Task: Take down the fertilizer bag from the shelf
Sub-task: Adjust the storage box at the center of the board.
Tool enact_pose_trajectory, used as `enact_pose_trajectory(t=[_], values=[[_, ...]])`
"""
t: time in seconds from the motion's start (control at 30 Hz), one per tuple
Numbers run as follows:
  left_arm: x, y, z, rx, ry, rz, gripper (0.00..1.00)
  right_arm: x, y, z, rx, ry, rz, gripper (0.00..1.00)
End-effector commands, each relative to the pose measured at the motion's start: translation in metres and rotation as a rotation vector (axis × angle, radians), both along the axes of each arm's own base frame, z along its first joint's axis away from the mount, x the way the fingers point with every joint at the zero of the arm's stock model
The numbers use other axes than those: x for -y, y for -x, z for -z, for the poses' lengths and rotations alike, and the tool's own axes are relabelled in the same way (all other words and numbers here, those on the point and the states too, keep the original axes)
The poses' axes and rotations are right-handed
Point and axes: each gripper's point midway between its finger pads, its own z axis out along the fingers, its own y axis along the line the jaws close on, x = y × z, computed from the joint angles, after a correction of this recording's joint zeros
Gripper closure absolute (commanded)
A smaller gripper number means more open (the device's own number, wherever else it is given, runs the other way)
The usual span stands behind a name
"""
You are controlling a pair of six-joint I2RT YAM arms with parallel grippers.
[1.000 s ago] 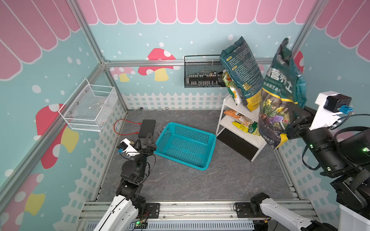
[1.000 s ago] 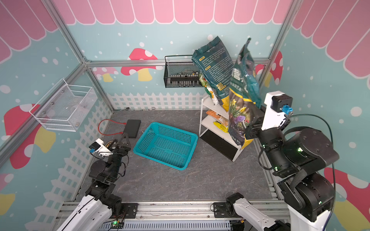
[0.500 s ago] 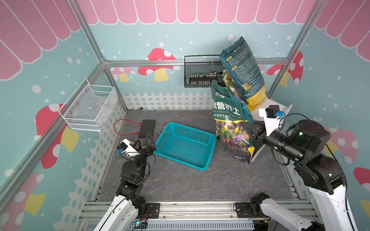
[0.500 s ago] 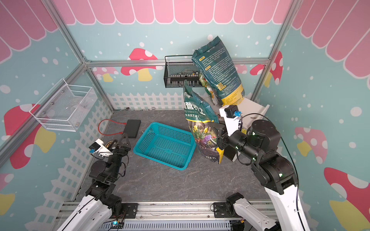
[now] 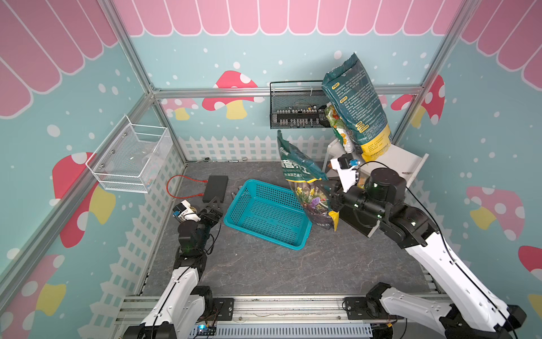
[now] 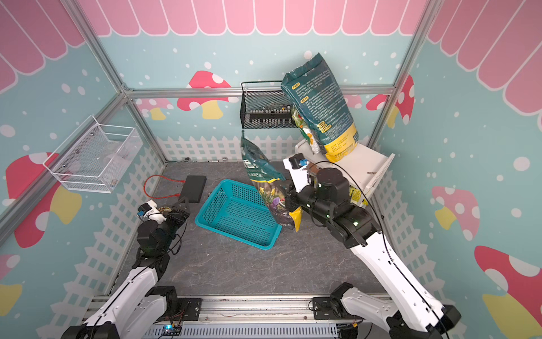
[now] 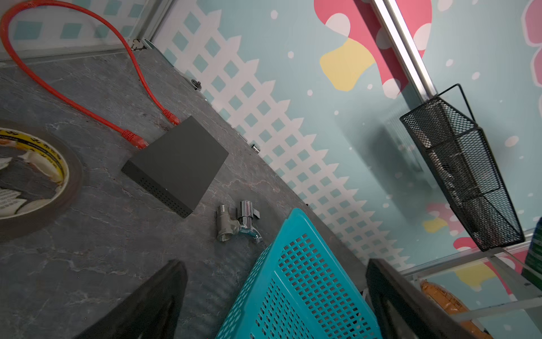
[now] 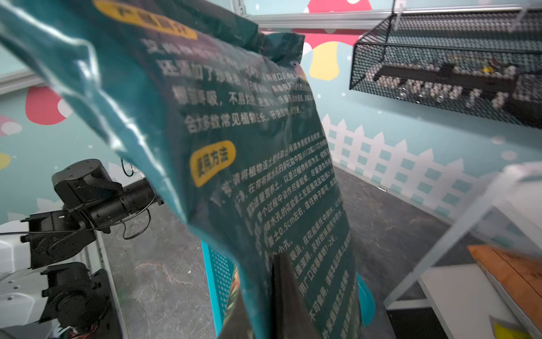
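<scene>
My right gripper (image 5: 331,199) (image 6: 289,199) (image 8: 261,293) is shut on the fertilizer bag (image 5: 305,187) (image 6: 265,187) (image 8: 249,146), a dark green printed pouch with a yellow corner. The bag hangs roughly upright, well above the floor, over the teal basket's right end. A second green and yellow bag (image 5: 357,105) (image 6: 319,102) leans on the shelf's top board. My left gripper (image 5: 215,205) (image 6: 181,205) (image 7: 274,264) rests open and empty by the basket's left end.
A black wire basket (image 5: 296,108) hangs on the back wall and a white mesh basket (image 5: 132,158) on the left wall. A black box (image 5: 216,187) with a red cable (image 5: 176,185), a tape roll (image 7: 29,176) and a metal valve (image 7: 237,220) lie near my left gripper.
My right arm has carried the bag from high beside the shelf's top down and leftward to the basket's right end, still well above the floor. The left arm has moved down a little.
</scene>
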Motion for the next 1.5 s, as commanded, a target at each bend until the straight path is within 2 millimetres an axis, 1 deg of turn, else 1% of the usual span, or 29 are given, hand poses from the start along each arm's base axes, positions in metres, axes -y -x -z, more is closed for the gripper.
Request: enact_pose_trajectory(t=[0.0,0.07,0.13,0.27,0.37,0.47,0.53,0.57,0.63,0.73,0.83,0.87,0.97,1.0,1.03,1.07,1.1,1.13,1.17,1.2,1.27,1.3,1.33,1.37,1.47], values=[[0.012,0.004,-0.006,0.072,0.055,0.086,0.00,-0.008,-0.011,-0.087,0.256,-0.240,0.095,1.00],[0.023,-0.001,-0.011,0.090,0.055,0.159,0.00,-0.023,-0.020,-0.074,0.253,-0.262,0.111,1.00],[0.034,-0.006,-0.011,0.089,0.069,0.232,0.01,-0.031,-0.030,-0.062,0.252,-0.286,0.140,1.00],[0.050,-0.015,0.000,0.066,0.142,0.341,0.01,-0.036,-0.058,-0.033,0.205,-0.329,0.253,1.00],[0.057,-0.020,0.007,0.049,0.190,0.407,0.02,-0.042,-0.076,-0.016,0.153,-0.341,0.314,1.00],[0.066,-0.021,0.009,0.057,0.226,0.469,0.03,-0.046,-0.091,0.001,0.082,-0.335,0.374,1.00],[0.070,-0.022,0.009,0.059,0.238,0.506,0.03,-0.051,-0.097,0.011,0.048,-0.322,0.394,1.00],[0.072,-0.024,0.010,0.054,0.248,0.522,0.03,-0.050,-0.100,0.015,0.040,-0.320,0.414,1.00],[0.075,-0.024,0.010,0.055,0.261,0.546,0.03,-0.046,-0.104,0.022,0.031,-0.326,0.453,1.00],[0.079,-0.023,0.018,0.036,0.308,0.573,0.03,-0.039,-0.107,0.032,0.038,-0.335,0.492,1.00],[0.085,-0.018,0.027,0.021,0.395,0.617,0.06,-0.037,-0.107,0.038,0.040,-0.340,0.508,1.00],[0.088,-0.015,0.027,0.033,0.418,0.641,0.07,-0.036,-0.106,0.039,0.039,-0.340,0.515,1.00],[0.099,-0.006,0.035,0.019,0.548,0.706,0.08,-0.035,-0.105,0.042,0.049,-0.342,0.532,1.00],[0.104,-0.008,0.045,-0.027,0.597,0.728,0.09,-0.036,-0.104,0.042,0.056,-0.341,0.533,1.00],[0.111,-0.010,0.058,-0.080,0.630,0.755,0.12,-0.037,-0.102,0.042,0.066,-0.342,0.537,1.00],[0.117,-0.011,0.067,-0.112,0.645,0.772,0.14,-0.038,-0.101,0.043,0.072,-0.338,0.546,1.00],[0.119,-0.011,0.075,-0.135,0.658,0.765,0.14,-0.039,-0.101,0.044,0.077,-0.333,0.554,1.00],[0.117,-0.010,0.079,-0.143,0.668,0.733,0.13,-0.042,-0.099,0.045,0.086,-0.329,0.555,1.00],[0.114,-0.008,0.078,-0.130,0.657,0.709,0.12,-0.046,-0.098,0.046,0.096,-0.322,0.553,1.00],[0.114,-0.006,0.072,-0.107,0.638,0.705,0.12,-0.049,-0.096,0.045,0.106,-0.321,0.555,1.00],[0.113,-0.001,0.052,-0.041,0.595,0.717,0.11,-0.058,-0.094,0.048,0.127,-0.304,0.553,1.00],[0.114,0.003,0.040,-0.004,0.574,0.730,0.10,-0.062,-0.093,0.048,0.135,-0.303,0.557,1.00],[0.117,0.006,0.032,0.016,0.558,0.746,0.09,-0.067,-0.093,0.049,0.140,-0.295,0.555,1.00],[0.121,0.007,0.028,0.024,0.547,0.762,0.09,-0.071,-0.094,0.051,0.141,-0.289,0.558,1.00],[0.137,0.010,0.027,0.002,0.562,0.801,0.09,-0.082,-0.096,0.053,0.143,-0.281,0.558,1.00]])
